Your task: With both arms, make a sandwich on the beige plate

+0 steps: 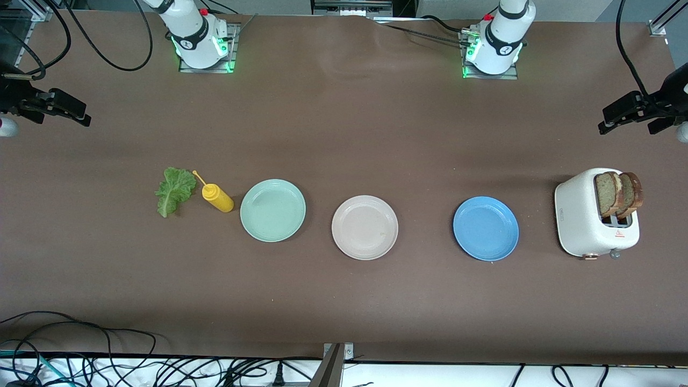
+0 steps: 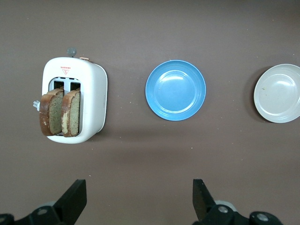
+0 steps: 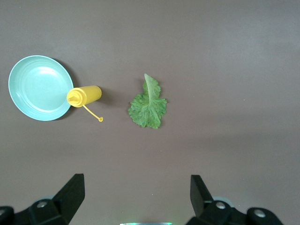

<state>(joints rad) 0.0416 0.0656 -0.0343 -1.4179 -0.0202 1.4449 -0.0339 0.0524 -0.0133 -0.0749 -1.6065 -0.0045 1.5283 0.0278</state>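
Only the front view takes in the whole row on the table [image 1: 344,301]: lettuce leaf [image 1: 174,191], yellow bottle [image 1: 217,197], green plate [image 1: 272,210], beige plate [image 1: 365,227], blue plate [image 1: 486,228] and toaster [image 1: 595,214]. The beige plate sits mid-row, the green plate at its nine o'clock, the blue plate at its three o'clock. All three plates hold nothing. Two bread slices [image 1: 618,192] stand upright in the toaster's slots.

The left wrist view shows the left gripper [image 2: 139,199], fingers wide apart, over bare table near the toaster. The right wrist view shows the right gripper [image 3: 137,197], fingers likewise spread, holding nothing, over the table near the leaf.
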